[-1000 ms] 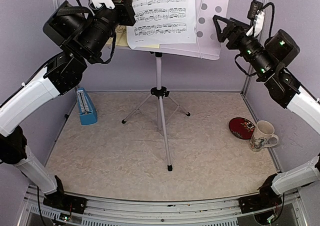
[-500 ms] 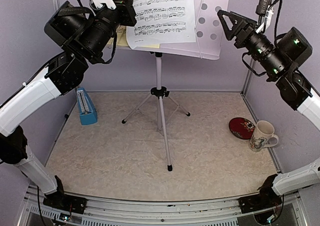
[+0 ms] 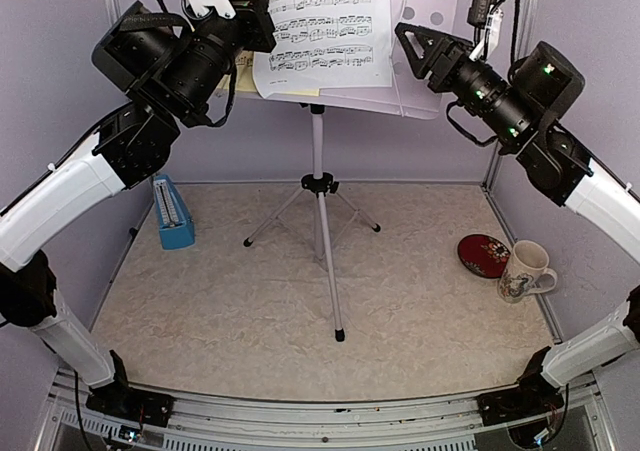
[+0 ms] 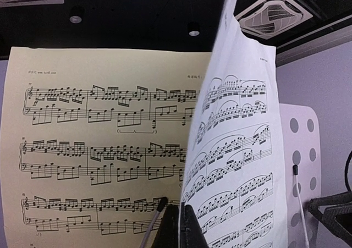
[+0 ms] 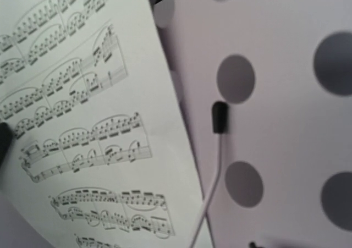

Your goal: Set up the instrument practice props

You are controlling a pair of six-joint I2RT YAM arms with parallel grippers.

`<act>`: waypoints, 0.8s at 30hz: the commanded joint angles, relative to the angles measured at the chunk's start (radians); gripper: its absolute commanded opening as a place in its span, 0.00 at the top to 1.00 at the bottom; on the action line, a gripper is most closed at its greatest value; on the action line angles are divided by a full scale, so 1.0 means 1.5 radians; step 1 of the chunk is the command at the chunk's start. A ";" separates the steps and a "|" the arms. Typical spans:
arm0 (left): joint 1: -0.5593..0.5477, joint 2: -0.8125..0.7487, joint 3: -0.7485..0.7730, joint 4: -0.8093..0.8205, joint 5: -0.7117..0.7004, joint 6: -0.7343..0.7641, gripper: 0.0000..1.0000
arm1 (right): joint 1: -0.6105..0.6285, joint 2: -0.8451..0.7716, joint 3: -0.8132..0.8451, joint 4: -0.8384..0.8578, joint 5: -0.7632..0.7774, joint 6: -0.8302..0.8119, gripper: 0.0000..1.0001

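Observation:
The silver tripod music stand (image 3: 318,186) stands mid-table, its white perforated desk (image 3: 430,31) at the top of the top view. My left gripper (image 3: 262,11) is shut on the left edge of the white sheet (image 3: 320,26), which rests on the desk. In the left wrist view the sheet (image 4: 242,149) sits edge-on between the fingers (image 4: 170,231), with the yellow sheet (image 4: 99,121) behind it. My right gripper (image 3: 405,46) is open and empty, close to the desk's right part. Its view shows the white sheet (image 5: 82,121), the desk (image 5: 275,121) and a black-tipped retainer wire (image 5: 219,119). The blue metronome (image 3: 173,213) stands at the left.
A dark red disc (image 3: 484,254) and a white patterned mug (image 3: 525,271) sit at the right edge of the table. The enclosure walls and metal posts (image 3: 497,161) stand close behind both arms. The tripod legs spread over the table's middle.
My right gripper has moved left, from beside the desk to close in front of its right part. My left gripper still holds the white sheet and has barely moved.

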 commanded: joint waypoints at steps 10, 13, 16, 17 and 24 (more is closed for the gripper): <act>0.000 0.008 0.016 0.013 0.010 0.013 1.00 | 0.003 0.048 0.035 0.054 0.038 0.028 0.58; 0.001 0.010 0.016 0.015 0.012 0.015 1.00 | 0.003 0.053 0.035 0.062 0.037 0.027 0.67; 0.002 0.012 0.017 0.015 0.012 0.016 1.00 | 0.003 0.057 0.037 0.066 0.040 0.025 0.72; 0.002 0.012 0.018 0.015 0.012 0.017 1.00 | 0.003 0.059 0.037 0.067 0.042 0.023 0.73; 0.003 0.018 0.024 0.016 0.014 0.018 1.00 | 0.003 0.065 0.035 0.071 0.060 0.016 0.83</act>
